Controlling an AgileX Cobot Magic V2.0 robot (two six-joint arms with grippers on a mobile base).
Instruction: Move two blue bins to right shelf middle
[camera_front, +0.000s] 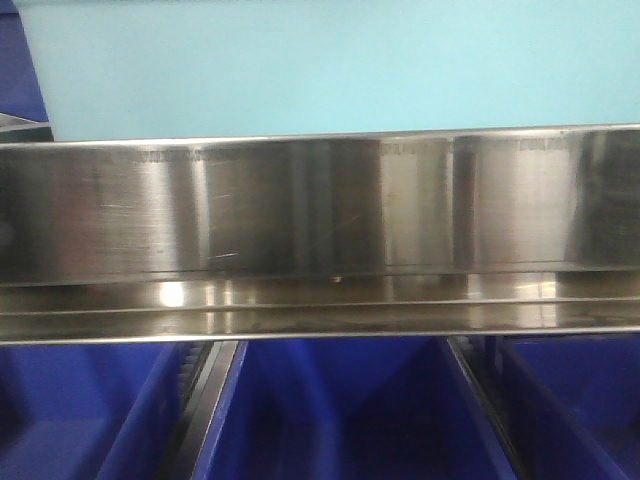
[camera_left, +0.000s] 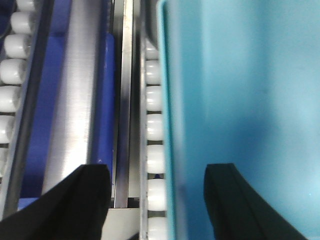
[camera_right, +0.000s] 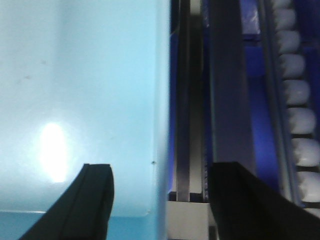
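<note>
"Blue bin, pale: position?"
"Above the steel shelf rail, over darker bins."
"Grippers?"
"Both wide open: left gripper and right gripper each straddle a side wall, clamping nothing."

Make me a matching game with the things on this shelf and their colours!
Things:
1. top bin
2. rail
3. rollers
4. low bins

Colours:
A. white
B. dark blue
C. silver
D. light turquoise

Pairs: 1-D, 2-C, 3-A, 4-B
</note>
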